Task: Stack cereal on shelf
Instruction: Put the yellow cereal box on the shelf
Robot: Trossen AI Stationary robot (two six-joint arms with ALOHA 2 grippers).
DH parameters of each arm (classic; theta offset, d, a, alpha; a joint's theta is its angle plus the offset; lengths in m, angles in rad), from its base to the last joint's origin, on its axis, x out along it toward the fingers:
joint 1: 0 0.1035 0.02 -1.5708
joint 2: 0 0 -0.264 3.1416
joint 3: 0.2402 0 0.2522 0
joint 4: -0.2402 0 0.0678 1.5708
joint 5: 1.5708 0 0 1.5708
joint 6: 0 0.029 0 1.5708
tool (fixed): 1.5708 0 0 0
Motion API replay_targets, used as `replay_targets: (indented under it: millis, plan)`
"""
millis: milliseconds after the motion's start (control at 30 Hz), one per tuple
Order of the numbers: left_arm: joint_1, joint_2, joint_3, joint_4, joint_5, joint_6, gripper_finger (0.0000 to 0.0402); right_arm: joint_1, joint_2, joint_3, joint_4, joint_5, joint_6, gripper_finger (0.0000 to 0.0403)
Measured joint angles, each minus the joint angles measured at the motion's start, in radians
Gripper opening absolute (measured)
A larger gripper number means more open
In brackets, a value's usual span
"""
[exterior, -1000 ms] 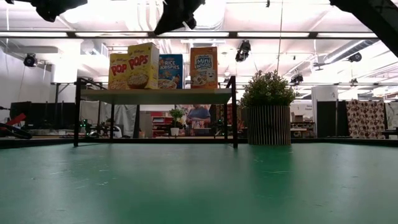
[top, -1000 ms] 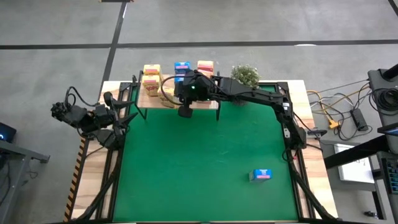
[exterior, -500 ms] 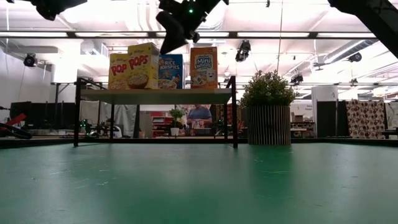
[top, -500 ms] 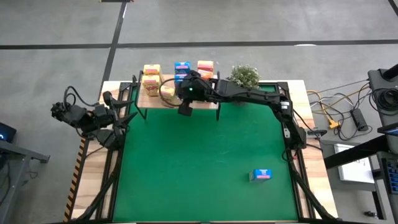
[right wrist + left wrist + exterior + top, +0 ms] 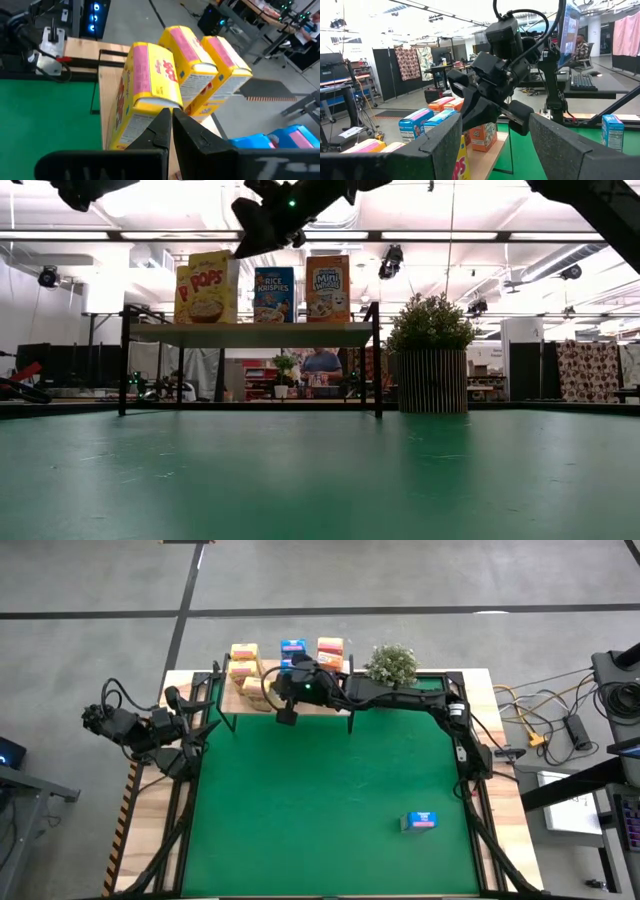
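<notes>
High view: right gripper [image 5: 286, 716], fingers together and empty, hangs at the shelf's [image 5: 325, 706] front edge beside the yellow boxes [image 5: 244, 668]. One blue box [image 5: 420, 821] lies near the table's right front corner. Left gripper [image 5: 492, 145], fingers apart, waits off the left edge.

right hand [image 5: 286, 716] closed, left hand [image 5: 492, 150] spread

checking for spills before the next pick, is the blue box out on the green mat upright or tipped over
Upright. In the high view the blue box stands upright on the green mat, its narrow top facing up, far from the shelf.
</notes>
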Motion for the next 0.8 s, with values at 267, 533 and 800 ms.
replay_targets:
  millis: [267, 533, 800]
  plan:
    - [0.000, 0.000, 0.000, 0.000, 0.000, 0.000, 0.0216, 0.001, 0.000, -0.001, -0.021, 0.000, 0.043, 0.0009]
    - [0.000, 0.003, -0.006, 0.000, 0.000, -0.009, 0.0216, 0.024, -0.041, 0.004, -0.142, 0.050, 0.047, 0.0009]
    - [0.000, 0.030, -0.003, 0.010, 0.000, -0.026, 0.0216, 0.062, -0.161, -0.118, -0.160, -0.030, 0.037, 0.0008]
